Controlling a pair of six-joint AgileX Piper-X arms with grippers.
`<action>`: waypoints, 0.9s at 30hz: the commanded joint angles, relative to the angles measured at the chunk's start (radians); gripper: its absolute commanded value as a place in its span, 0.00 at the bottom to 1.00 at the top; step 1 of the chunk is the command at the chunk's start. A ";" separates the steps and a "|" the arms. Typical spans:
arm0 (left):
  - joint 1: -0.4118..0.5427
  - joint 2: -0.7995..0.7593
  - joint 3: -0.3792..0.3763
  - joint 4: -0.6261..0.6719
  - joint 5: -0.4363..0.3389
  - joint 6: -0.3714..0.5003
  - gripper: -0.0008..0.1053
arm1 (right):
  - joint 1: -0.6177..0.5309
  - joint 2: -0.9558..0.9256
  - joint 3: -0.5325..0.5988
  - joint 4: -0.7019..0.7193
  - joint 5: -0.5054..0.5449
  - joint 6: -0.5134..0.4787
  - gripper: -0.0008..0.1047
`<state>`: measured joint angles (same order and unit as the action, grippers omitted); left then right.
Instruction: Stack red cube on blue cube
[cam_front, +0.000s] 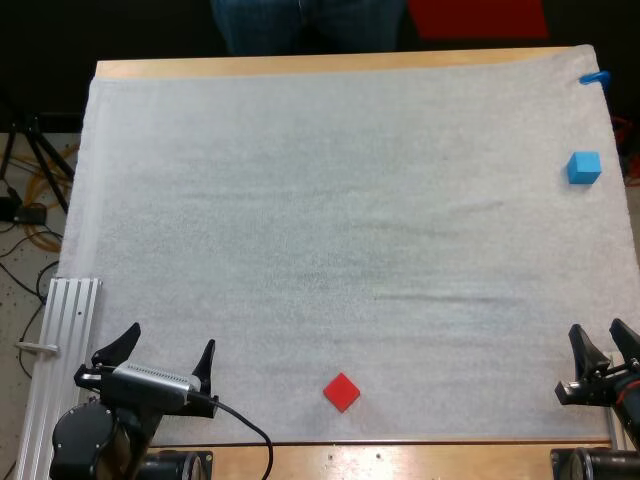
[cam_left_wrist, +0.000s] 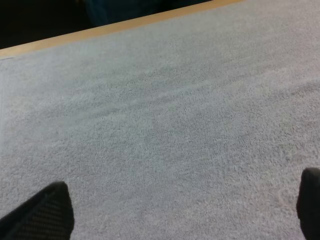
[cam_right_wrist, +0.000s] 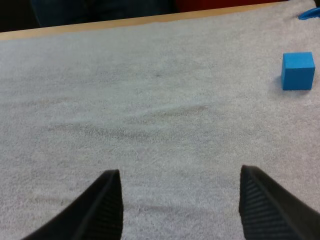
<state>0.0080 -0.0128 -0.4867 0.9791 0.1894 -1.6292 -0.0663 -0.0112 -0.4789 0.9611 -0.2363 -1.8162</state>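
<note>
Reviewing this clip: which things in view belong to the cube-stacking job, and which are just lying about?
Part of the job:
red cube, near the mat's front edge
blue cube, far right of the mat
left gripper, open
right gripper, open

Just there:
white mat
metal rail, beside the mat's left edge
person's legs, beyond the table's far side

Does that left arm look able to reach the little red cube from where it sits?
Probably yes. The red cube lies by the front edge of the mat, off to one side of the open left pincer, with only bare mat between them and nothing in the way.
</note>
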 joint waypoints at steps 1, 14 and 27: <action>-0.005 -0.139 -0.002 -0.013 -0.007 -0.011 0.83 | 0.001 -0.041 -0.008 -0.008 0.001 0.004 0.49; -0.005 -0.129 -0.010 -0.011 0.001 -0.011 0.83 | 0.001 -0.033 -0.016 0.005 -0.025 0.007 0.49; -0.155 0.111 -0.227 0.112 0.001 0.041 0.83 | 0.001 0.170 -0.200 0.067 -0.092 -0.033 0.49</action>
<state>-0.1454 0.1015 -0.7081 1.0792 0.1917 -1.5941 -0.0663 0.1570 -0.6699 1.0280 -0.3122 -1.8330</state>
